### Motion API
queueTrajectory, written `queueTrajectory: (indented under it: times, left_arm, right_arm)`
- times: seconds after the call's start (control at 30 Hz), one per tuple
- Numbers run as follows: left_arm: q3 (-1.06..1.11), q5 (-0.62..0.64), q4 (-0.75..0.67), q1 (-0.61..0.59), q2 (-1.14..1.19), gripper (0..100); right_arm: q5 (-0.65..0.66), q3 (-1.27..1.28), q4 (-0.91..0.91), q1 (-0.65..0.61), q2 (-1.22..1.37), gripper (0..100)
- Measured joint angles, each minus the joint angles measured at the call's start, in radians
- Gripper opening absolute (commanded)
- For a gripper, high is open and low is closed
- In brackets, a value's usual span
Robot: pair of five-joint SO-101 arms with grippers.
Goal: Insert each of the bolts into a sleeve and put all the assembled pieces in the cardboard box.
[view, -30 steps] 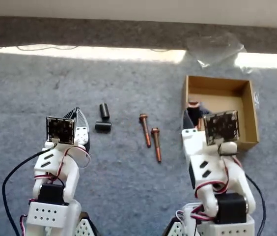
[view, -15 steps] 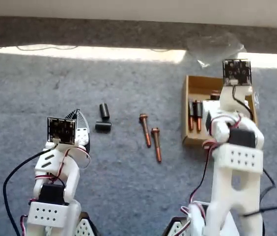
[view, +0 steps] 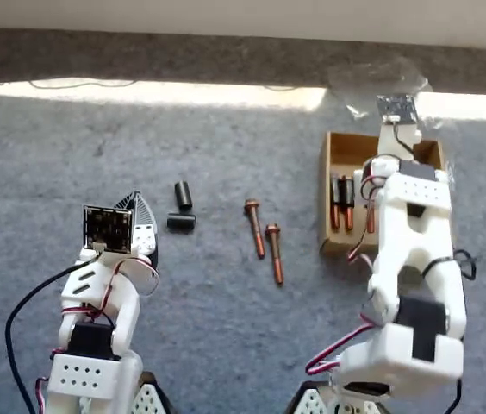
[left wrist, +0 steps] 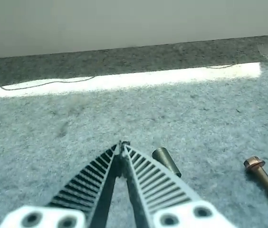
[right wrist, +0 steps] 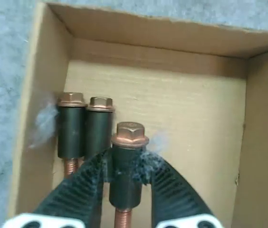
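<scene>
Right wrist view: box (right wrist: 34,118) holds two sleeved bolts (right wrist: 71,126), right fingers (right wrist: 77,190) grip another (right wrist: 126,166), left fingers (left wrist: 157,183) closed.

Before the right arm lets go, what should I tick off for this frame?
1. Right gripper shut on the assembled piece: ok.
2. Held piece is within the walls of the cardboard box: ok.
3. Bare box floor is free beside the two assembled pieces lying inside: ok.
4. Held piece is low enough to rest on the box floor: cannot tell.
5. Left gripper is shut and away from the box: ok.
6. Every bolt is sleeved and boxed: not ok; two bolts and two sleeves lie loose outside the box.
</scene>
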Motion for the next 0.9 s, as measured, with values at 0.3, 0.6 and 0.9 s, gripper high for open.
queueTrajectory:
  times: [0.3, 0.6, 0.9]
  left_arm:
    - [0.000, -0.002, 0.000, 0.000, 0.000, 2]
    - [0.000, -0.002, 0.000, 0.000, 0.000, 2]
    - [0.018, -0.002, 0.000, 0.000, 0.000, 2]
  right_arm:
    - [0.000, -0.091, -0.009, 0.008, 0.195, 0.9]
    - [0.000, -0.095, 0.000, -0.008, 0.204, 1.1]
    - [0.000, -0.170, 0.100, -0.066, 0.204, 2.6]
